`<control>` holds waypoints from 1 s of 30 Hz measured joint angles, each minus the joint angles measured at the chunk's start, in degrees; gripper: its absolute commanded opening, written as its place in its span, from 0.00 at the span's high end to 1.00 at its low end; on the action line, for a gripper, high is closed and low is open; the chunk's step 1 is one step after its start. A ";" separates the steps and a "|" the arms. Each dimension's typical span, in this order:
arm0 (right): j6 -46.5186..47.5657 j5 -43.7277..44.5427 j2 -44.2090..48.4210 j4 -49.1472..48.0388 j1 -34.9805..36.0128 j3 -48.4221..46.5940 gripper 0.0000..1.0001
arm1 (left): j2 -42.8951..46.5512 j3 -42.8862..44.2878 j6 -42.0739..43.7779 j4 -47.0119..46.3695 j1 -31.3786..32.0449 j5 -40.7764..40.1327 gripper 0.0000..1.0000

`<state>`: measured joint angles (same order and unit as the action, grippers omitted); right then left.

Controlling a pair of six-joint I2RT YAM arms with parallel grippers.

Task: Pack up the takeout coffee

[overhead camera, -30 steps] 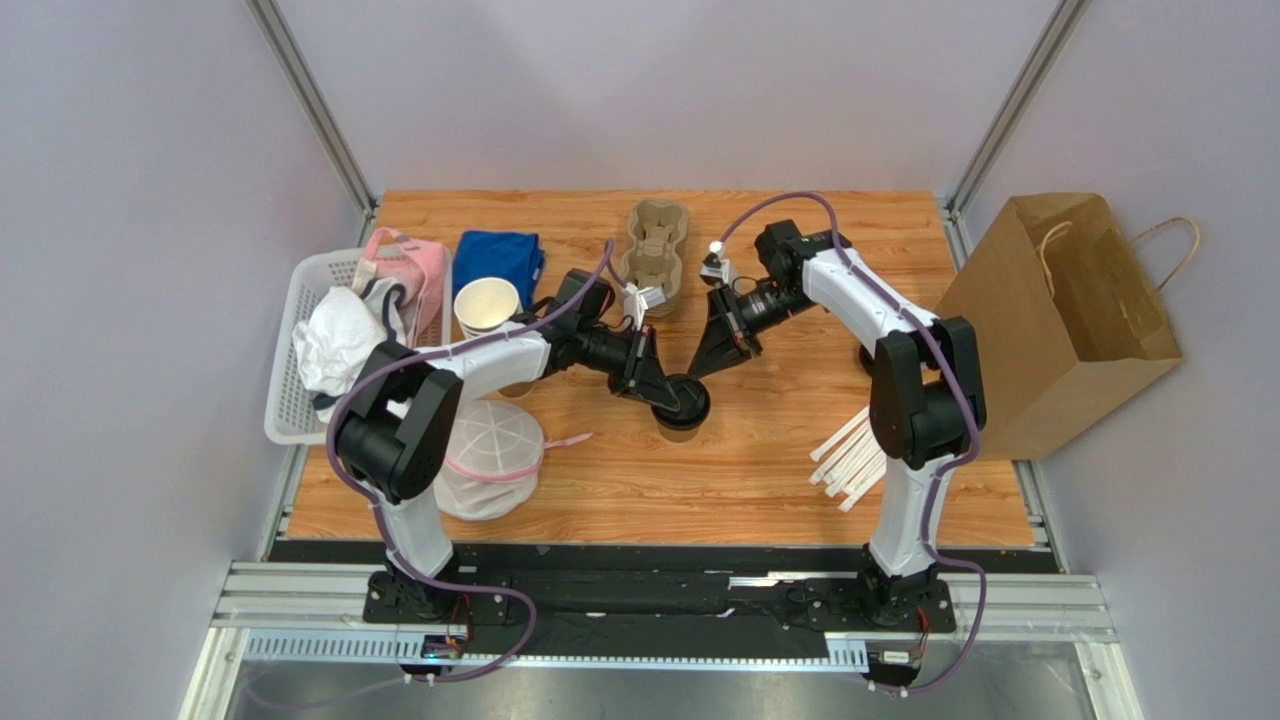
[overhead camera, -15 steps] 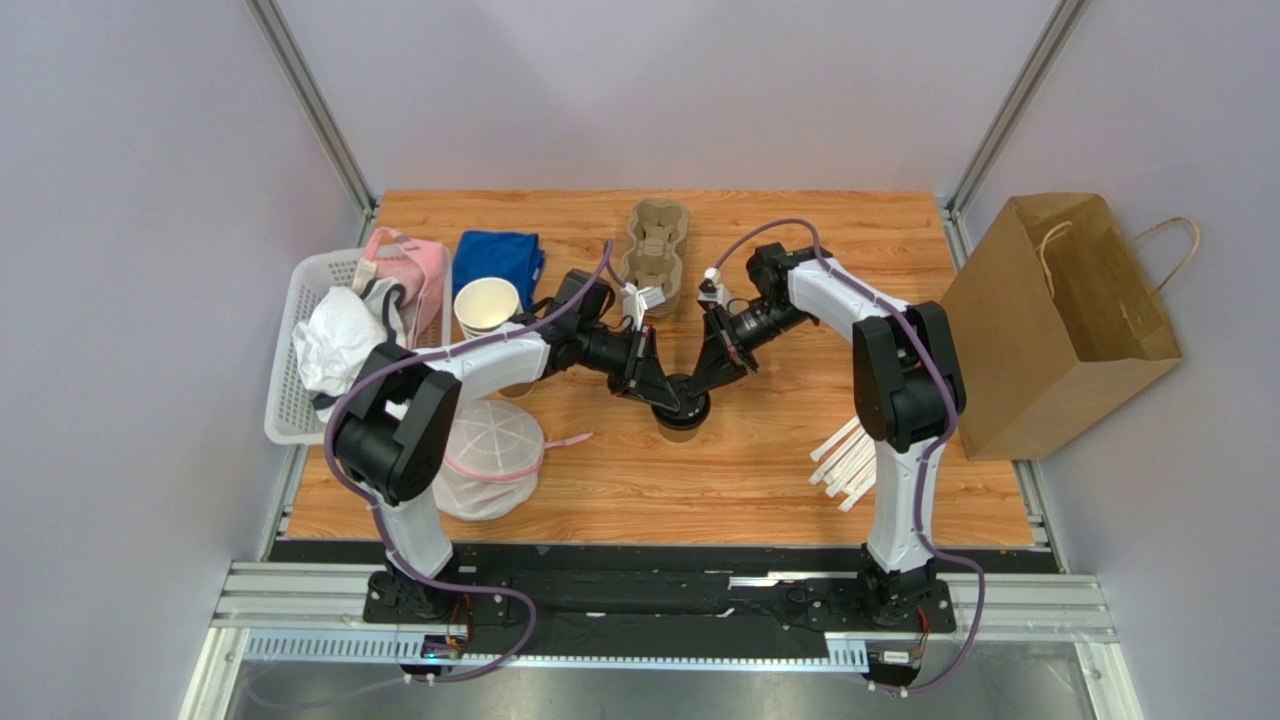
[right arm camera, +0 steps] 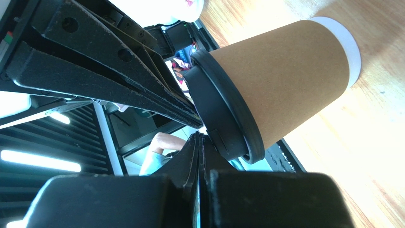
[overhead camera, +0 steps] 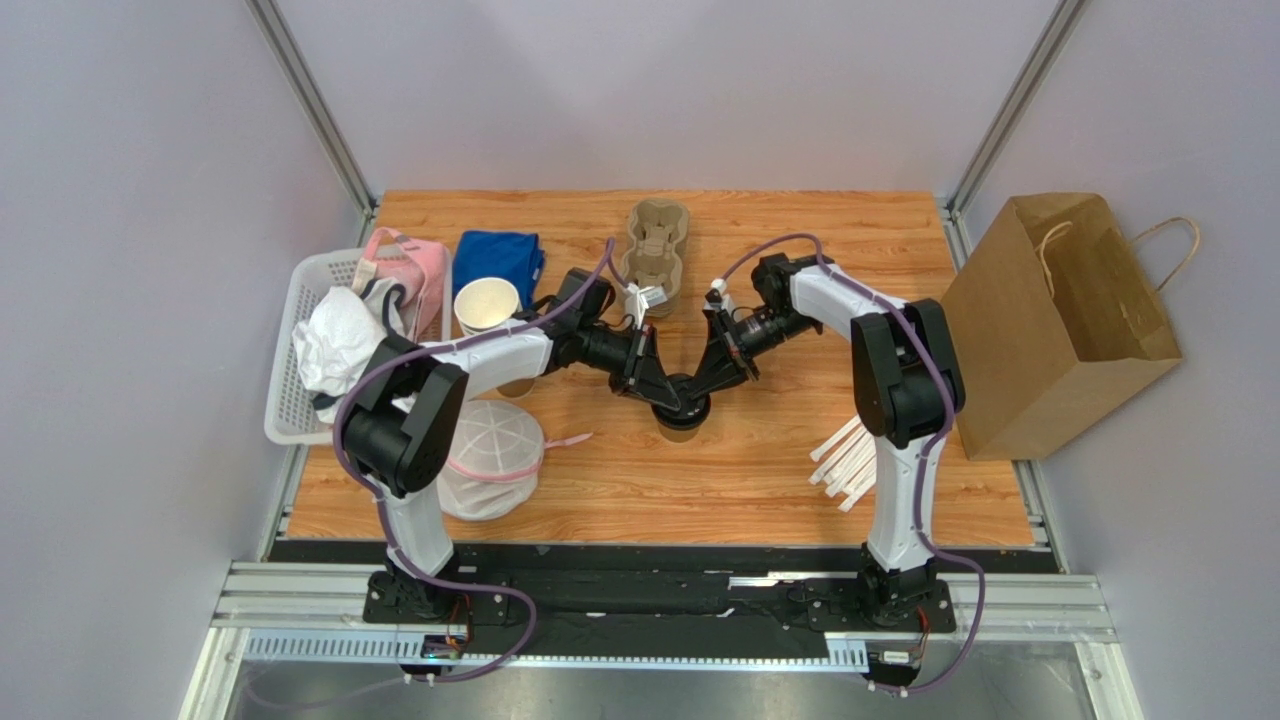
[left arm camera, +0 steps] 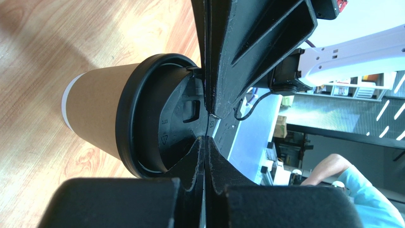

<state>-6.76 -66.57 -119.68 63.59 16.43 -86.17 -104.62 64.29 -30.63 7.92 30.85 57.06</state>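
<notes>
The takeout coffee (overhead camera: 684,416), a tan-brown paper cup (left arm camera: 95,107) with a black lid (left arm camera: 159,126), stands upright mid-table. My left gripper (overhead camera: 679,396) is shut, its closed tips (left arm camera: 205,138) resting on top of the lid. My right gripper (overhead camera: 706,381) is shut too, its tips (right arm camera: 199,136) meeting the lid's rim (right arm camera: 223,111) from the other side. The two closed grippers come together point to point over the lid. Neither holds anything. In the top view the fingers hide only part of the cup's lid.
An open brown paper bag (overhead camera: 1059,323) stands at the right edge. A cardboard cup carrier (overhead camera: 657,248) lies at the back centre. A stack of lidless cups (overhead camera: 486,308), a blue cloth (overhead camera: 498,258), a white basket (overhead camera: 286,393) and a white mesh cover (overhead camera: 489,447) are left. White straws (overhead camera: 849,450) lie front right.
The right arm has lowered its shut gripper to the cup's lid. The left gripper and the cup have stayed put.
</notes>
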 measured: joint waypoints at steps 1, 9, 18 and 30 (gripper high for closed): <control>0.20 -0.04 0.02 0.20 0.00 -0.17 0.92 | 0.00 0.11 0.24 0.07 0.02 0.07 0.98; 5.29 2.84 1.01 2.51 0.44 -9.14 0.64 | 0.17 4.59 3.30 4.26 1.62 -3.21 0.70; 10.73 6.08 14.78 5.81 0.44 -11.93 0.37 | 8.48 8.20 5.62 8.26 1.99 -5.18 0.46; 10.19 22.25 22.01 -0.63 1.99 -2.34 0.52 | 21.38 6.47 15.58 18.53 2.01 -9.01 0.58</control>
<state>3.42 -44.31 -97.67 62.96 18.41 -88.51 -83.24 70.76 -15.05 26.46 32.86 48.05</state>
